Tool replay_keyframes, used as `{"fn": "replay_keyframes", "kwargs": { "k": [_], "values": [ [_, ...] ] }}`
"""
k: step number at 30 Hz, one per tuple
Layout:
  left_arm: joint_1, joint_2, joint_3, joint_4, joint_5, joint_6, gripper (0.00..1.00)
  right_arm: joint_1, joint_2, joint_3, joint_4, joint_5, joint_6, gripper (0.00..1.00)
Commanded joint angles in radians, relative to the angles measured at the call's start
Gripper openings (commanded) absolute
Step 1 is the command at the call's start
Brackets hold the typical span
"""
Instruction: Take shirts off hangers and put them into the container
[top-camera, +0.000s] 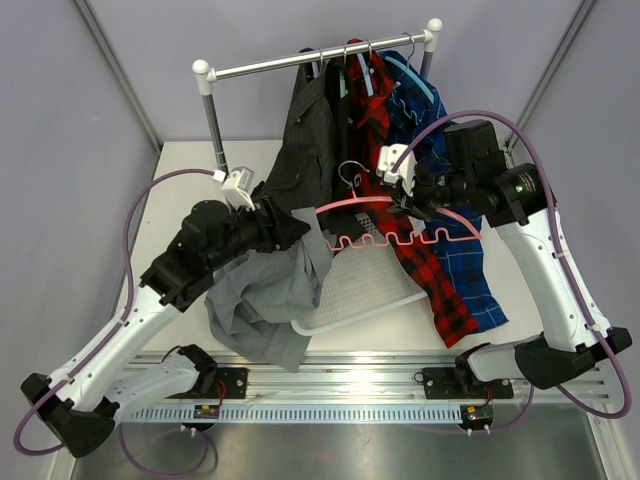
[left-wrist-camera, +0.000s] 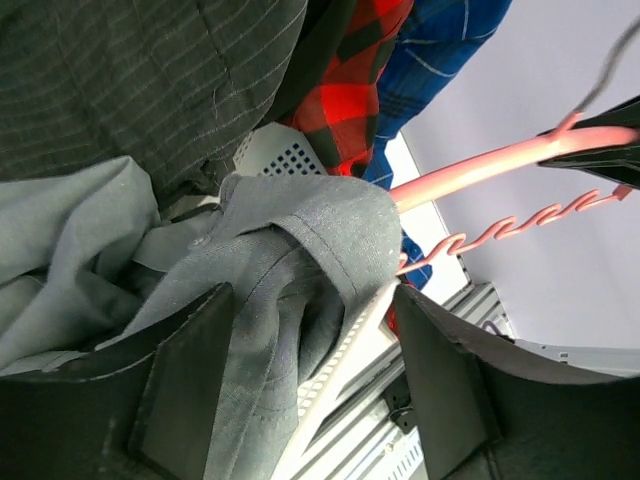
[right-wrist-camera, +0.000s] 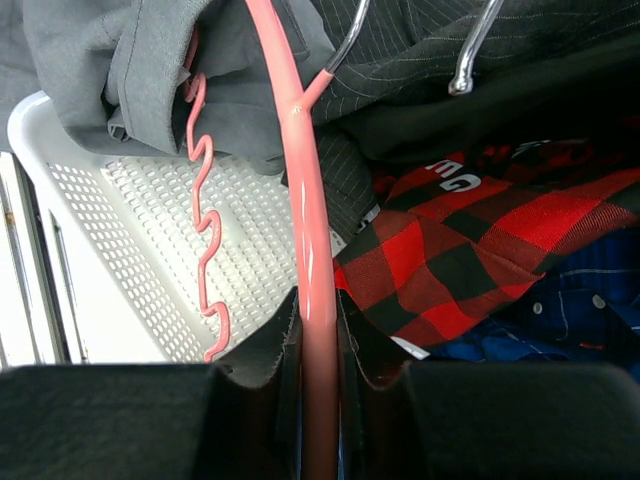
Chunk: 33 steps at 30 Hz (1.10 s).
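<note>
The grey shirt (top-camera: 262, 300) lies partly over the left rim of the white basket (top-camera: 372, 282) and partly outside it, with one end draped on the pink hanger (right-wrist-camera: 305, 200). If released here, it may slide onto the table. The right gripper (right-wrist-camera: 318, 335) pinches the hanger arm; a pull could snag the red-and-black plaid shirt (top-camera: 425, 270). The left gripper (left-wrist-camera: 312, 315) is spread around grey fabric and may close on too little.

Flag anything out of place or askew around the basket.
The grey shirt is draped over the left rim of the basket, mostly spilling outside rather than lying inside. The pink hanger, off the rail, hangs above the basket, clamped in the right gripper.
</note>
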Motion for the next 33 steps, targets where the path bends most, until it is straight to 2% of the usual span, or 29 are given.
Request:
{"fn": "replay_keyframes", "kwargs": {
  "k": [1, 2, 6, 9, 13, 15, 19, 23, 28, 33],
  "values": [
    [0.002, 0.020, -0.021, 0.113, 0.039, -0.062, 0.65, -0.006, -0.009, 0.007, 0.068, -0.051, 0.031, 0.00],
    [0.002, 0.026, -0.022, 0.119, 0.045, -0.065, 0.64, -0.006, -0.012, 0.006, 0.066, -0.057, 0.032, 0.00],
    [0.002, 0.040, -0.036, 0.144, 0.048, -0.070, 0.47, -0.006, -0.021, -0.011, 0.075, -0.063, 0.037, 0.00],
    [0.004, 0.037, -0.050, 0.164, 0.050, -0.061, 0.20, -0.004, -0.032, -0.025, 0.077, -0.058, 0.037, 0.00],
    [0.004, 0.008, -0.049, 0.127, 0.006, -0.006, 0.08, -0.006, -0.045, -0.045, 0.080, -0.035, 0.034, 0.00],
    [0.004, -0.030, -0.041, 0.089, -0.076, 0.031, 0.02, -0.006, -0.056, -0.053, 0.081, -0.014, 0.025, 0.00],
    [0.013, -0.106, -0.033, -0.040, -0.269, 0.154, 0.00, -0.007, -0.090, -0.080, 0.074, 0.029, 0.009, 0.00],
    [0.030, -0.169, -0.044, -0.123, -0.362, 0.223, 0.00, -0.020, -0.116, -0.085, 0.042, 0.011, 0.002, 0.00],
    [0.039, -0.234, -0.065, -0.203, -0.453, 0.296, 0.00, -0.046, -0.127, -0.065, 0.011, -0.044, -0.003, 0.00],
    [0.048, -0.268, -0.084, -0.261, -0.476, 0.333, 0.00, -0.058, -0.111, -0.025, 0.006, -0.052, 0.003, 0.00]
  ]
}}
